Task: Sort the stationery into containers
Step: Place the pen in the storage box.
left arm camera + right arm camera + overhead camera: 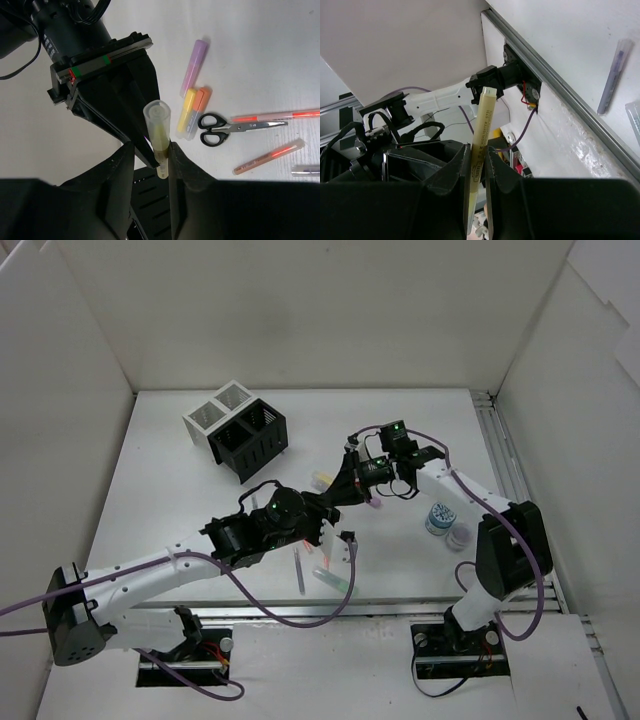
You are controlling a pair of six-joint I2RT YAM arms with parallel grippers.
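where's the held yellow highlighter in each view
left wrist: highlighter upright at centre, clear cap up, in the left hand.
right wrist: centre, rising from the right hand.
top: mid-picture where both hands meet; itself too hidden to pick out.
shared landmark: the right hand, also behind the highlighter in the left wrist view.
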